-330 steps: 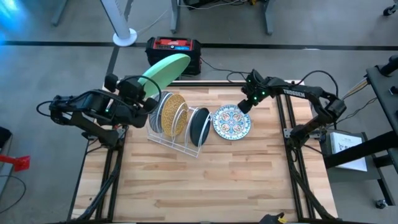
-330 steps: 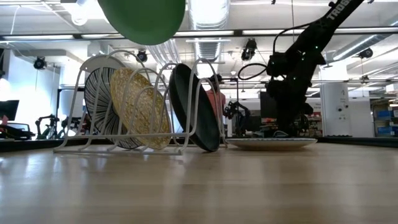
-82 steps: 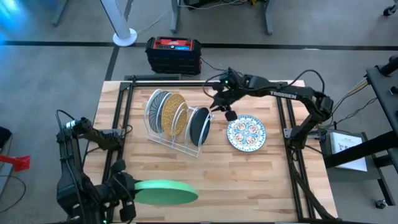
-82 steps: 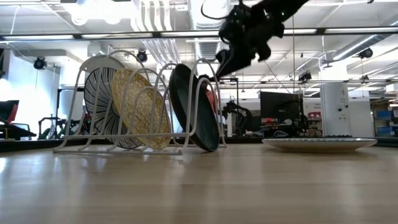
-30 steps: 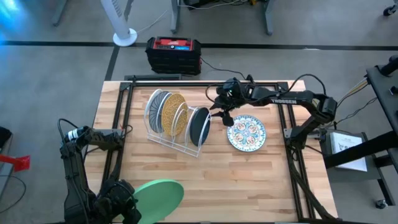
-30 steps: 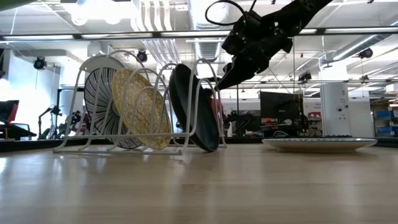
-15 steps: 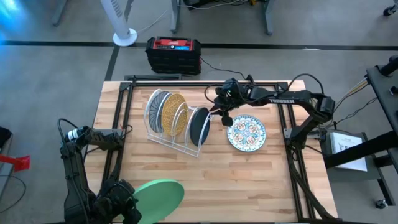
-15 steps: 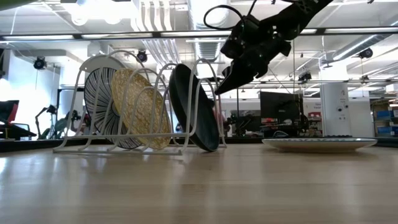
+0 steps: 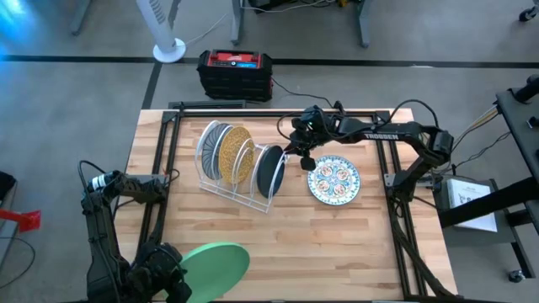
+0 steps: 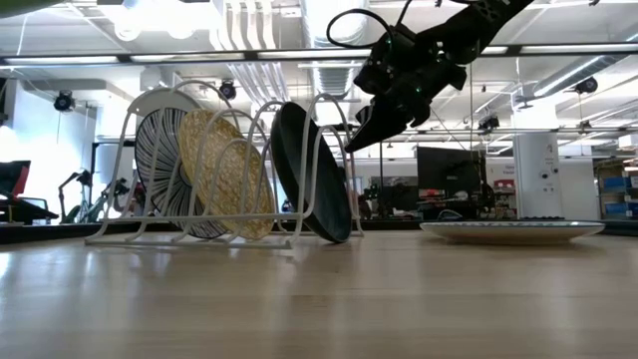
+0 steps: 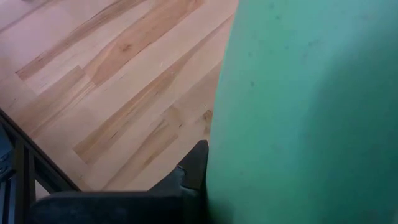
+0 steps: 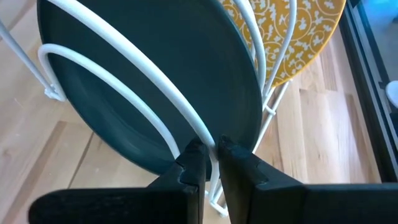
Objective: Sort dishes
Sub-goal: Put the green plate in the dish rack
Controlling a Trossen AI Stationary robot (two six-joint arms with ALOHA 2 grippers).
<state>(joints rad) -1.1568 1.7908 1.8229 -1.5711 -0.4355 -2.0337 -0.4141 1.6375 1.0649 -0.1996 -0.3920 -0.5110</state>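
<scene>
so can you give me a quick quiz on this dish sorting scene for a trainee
1. True or false: the white round plate with blue floral pattern lies flat on the wooden table.
2. Which plate is closest to the fingers of the right gripper?
A. the mustard-yellow speckled one
B. the dark teal round plate in the white wire rack
C. the striped one
3. What does the left gripper hold?

Key
1. True
2. B
3. The plain light green round plate
</scene>
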